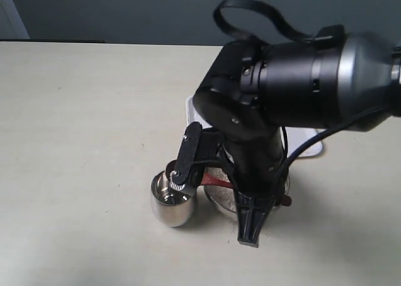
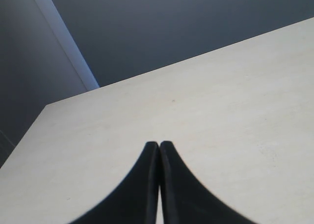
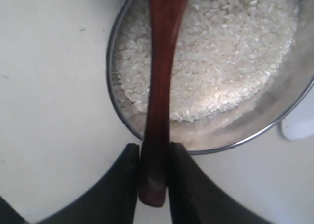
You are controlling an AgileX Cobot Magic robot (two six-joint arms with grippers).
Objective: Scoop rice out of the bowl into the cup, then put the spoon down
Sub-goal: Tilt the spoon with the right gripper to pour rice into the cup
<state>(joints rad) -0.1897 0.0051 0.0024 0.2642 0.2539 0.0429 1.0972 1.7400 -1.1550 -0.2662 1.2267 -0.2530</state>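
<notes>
The steel bowl (image 3: 260, 118) holds white rice (image 3: 221, 62) spread across its bottom. My right gripper (image 3: 154, 148) is shut on the handle of the reddish-brown wooden spoon (image 3: 159, 82), just outside the bowl's rim. The handle reaches over the rice and the spoon's round end is out of frame. In the exterior view the right gripper (image 1: 262, 203) and its arm cover most of the bowl (image 1: 216, 201). A bit of the spoon (image 1: 216, 181) shows beside the small steel cup (image 1: 170, 203). My left gripper (image 2: 159, 144) is shut on nothing above bare table.
A flat white object (image 1: 312, 142) lies on the table behind the bowl, mostly under the right arm; its corner (image 3: 299, 126) shows by the bowl rim. The pale tabletop (image 1: 81, 123) stretches left of the cup. A dark wall stands beyond the far edge.
</notes>
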